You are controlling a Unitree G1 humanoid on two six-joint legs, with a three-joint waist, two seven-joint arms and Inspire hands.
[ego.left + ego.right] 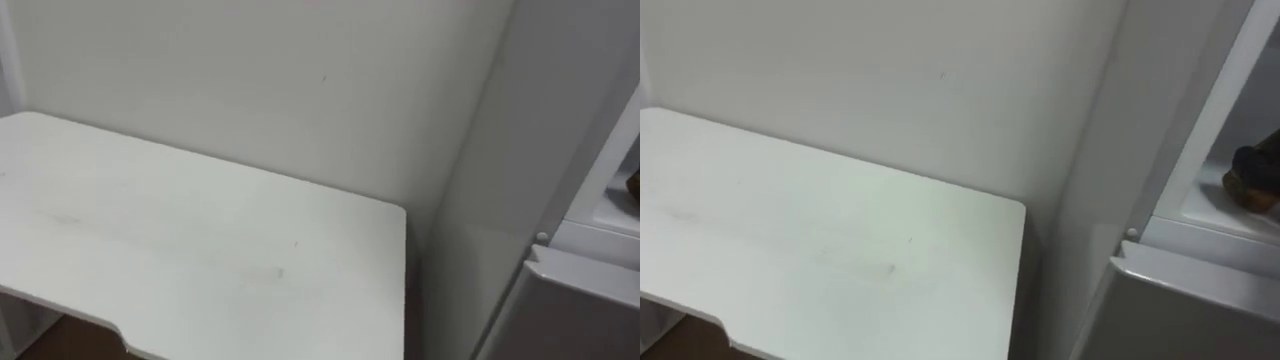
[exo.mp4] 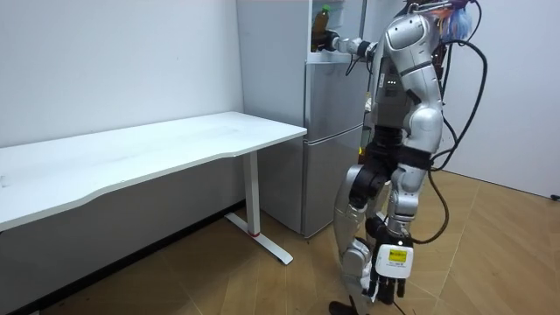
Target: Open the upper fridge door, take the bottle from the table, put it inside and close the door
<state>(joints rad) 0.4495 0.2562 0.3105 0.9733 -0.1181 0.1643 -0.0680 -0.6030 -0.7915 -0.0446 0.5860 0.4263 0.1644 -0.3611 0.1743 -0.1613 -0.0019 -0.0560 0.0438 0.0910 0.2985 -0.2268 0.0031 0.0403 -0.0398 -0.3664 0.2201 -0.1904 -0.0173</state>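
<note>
fingers (image 2: 325, 40) of the right hand (image 2: 332, 42), as we read them in the room view, are curled round the lower part of the bottle (image 2: 321, 19), which is held upright at the mouth of the fridge's (image 2: 332, 140) open upper compartment. the robot stands before the fridge, beside the end of the white table (image 2: 175, 144). the left hand (image 2: 383, 282) hangs low by the leg, fingers relaxed. in the left eye view we note the table top and the fridge's side wall. in the right eye view a dark shape (image 1: 1252, 172) with brown beneath lies in the upper compartment; we cannot identify it.
</note>
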